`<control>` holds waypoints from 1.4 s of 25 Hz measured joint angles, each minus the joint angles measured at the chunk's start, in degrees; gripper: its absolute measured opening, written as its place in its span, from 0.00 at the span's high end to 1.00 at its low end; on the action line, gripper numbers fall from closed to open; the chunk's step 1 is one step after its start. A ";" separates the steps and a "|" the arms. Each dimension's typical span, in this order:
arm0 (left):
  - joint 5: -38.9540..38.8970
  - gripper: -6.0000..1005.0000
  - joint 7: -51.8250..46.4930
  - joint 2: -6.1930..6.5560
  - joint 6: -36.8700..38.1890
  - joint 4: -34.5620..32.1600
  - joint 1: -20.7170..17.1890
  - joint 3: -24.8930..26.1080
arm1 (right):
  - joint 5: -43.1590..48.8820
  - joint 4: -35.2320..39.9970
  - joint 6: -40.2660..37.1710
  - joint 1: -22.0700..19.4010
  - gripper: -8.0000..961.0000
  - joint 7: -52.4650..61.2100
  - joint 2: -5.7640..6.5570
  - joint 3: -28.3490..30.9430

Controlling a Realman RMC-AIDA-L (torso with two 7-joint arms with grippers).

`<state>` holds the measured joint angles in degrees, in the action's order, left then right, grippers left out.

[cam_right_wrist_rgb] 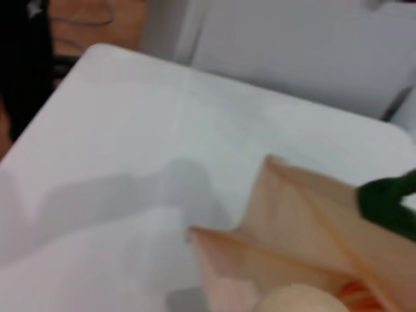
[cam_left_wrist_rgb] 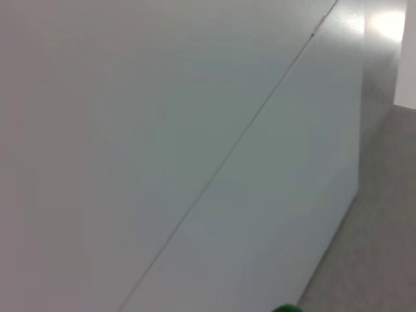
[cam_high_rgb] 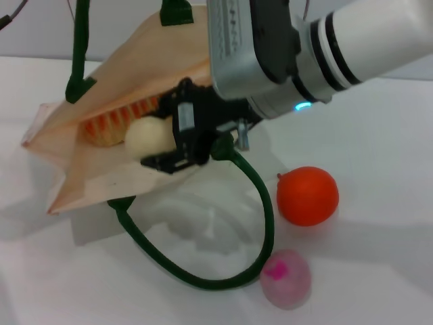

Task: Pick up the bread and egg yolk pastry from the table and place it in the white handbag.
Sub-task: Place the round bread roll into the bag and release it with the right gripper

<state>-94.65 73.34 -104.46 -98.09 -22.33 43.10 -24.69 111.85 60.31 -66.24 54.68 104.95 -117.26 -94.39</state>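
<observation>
On the table point(cam_high_rgb: 379, 135), the white handbag point(cam_high_rgb: 128, 101) lay with its mouth held open. The right claw point(cam_high_rgb: 177, 139) gripped the egg yolk pastry point(cam_high_rgb: 150, 137) in that mouth, beside the bread point(cam_high_rgb: 111, 125) already inside.

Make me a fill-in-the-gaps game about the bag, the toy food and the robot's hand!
1. The bread with orange stripes lies inside the white ____.
2. The right gripper is at the bag's opening, right next to the egg yolk ____.
3. The round ____-coloured fruit rests on the table, outside the bag.
4. The handles of the bag are dark ____.

Missing words: handbag; pastry; orange; green
</observation>
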 joint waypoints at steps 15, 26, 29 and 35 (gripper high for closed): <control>-0.86 0.88 -1.65 -0.72 -4.71 -0.21 0.57 0.70 | -1.65 -19.31 13.67 7.67 0.33 -6.05 0.00 7.70; -4.47 0.88 -2.28 -0.30 -6.46 -0.50 -1.51 0.95 | 2.40 -22.04 16.26 7.69 0.33 -6.11 0.18 11.08; -4.63 0.88 -2.28 -0.23 -6.36 -0.59 -1.74 0.97 | 2.42 -22.08 16.07 7.67 0.33 -5.96 0.22 11.12; -4.67 0.88 -2.27 -0.10 -6.11 -0.62 -1.84 0.97 | 2.06 -22.04 15.28 7.67 0.33 -5.85 0.17 10.58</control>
<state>-99.32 71.06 -104.56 -104.20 -22.94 41.26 -23.73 113.92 38.27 -50.96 62.35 99.09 -117.09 -83.80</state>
